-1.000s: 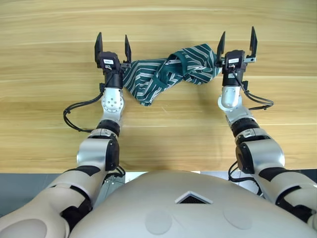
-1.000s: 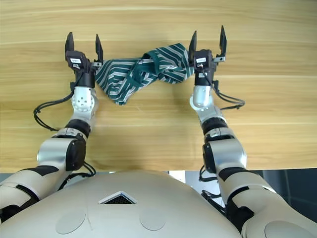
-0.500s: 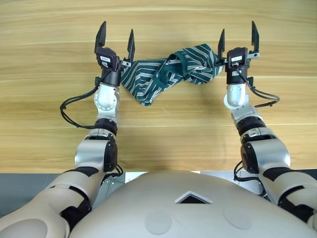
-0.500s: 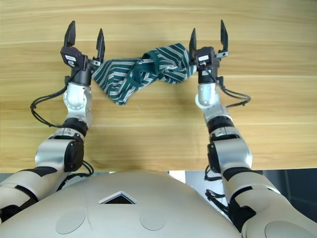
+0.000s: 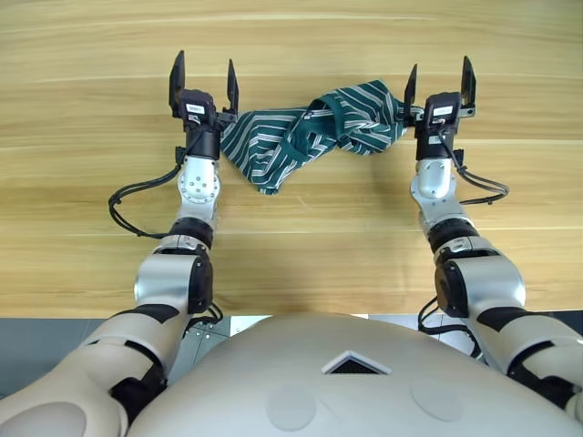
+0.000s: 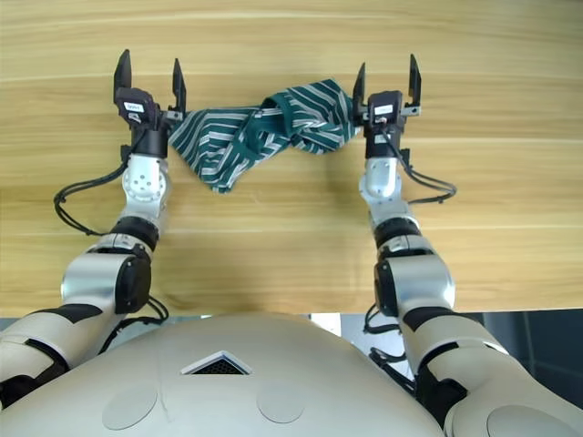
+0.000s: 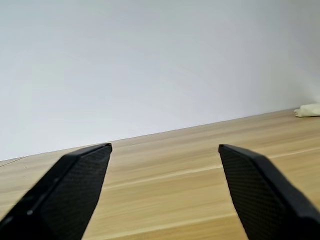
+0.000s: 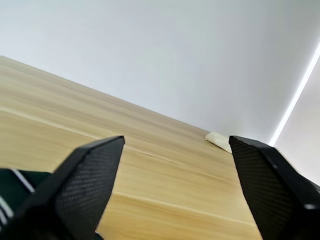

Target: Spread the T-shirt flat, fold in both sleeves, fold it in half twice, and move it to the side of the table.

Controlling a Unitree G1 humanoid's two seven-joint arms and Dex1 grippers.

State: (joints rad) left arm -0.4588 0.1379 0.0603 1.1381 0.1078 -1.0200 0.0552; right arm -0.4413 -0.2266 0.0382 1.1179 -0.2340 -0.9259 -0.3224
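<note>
My left tool [image 5: 204, 68] has its two fingers wide apart and nothing between them; through the gap I see bare desk [image 5: 291, 255]. My right tool [image 5: 440, 71] is the same, fingers spread and gripping nothing. Both point away from me, held at about the same reach.

The T-shirt [image 5: 310, 137] lies between the two tools as a green-and-white striped bundle, twisted like a rope. One end sits just beside the inner side of my left tool, and from there a bunched flap hangs back toward me. The other end is a thicker wad just beside the inner finger of my right tool, where a corner of green cloth shows at that finger's base in the right wrist view. I cannot tell whether the cloth touches either tool, but neither one is clamped on it.

I judge the task barely begun. The shirt is not spread flat, and I cannot pick out the sleeves, collar or hem in the tangle. No fold is made, and the bundle sits out in front of me, not at the side of the desk. Everything is left to do: take hold of the cloth and open it out, turn both sleeves in, halve it twice, and carry it aside.
</note>
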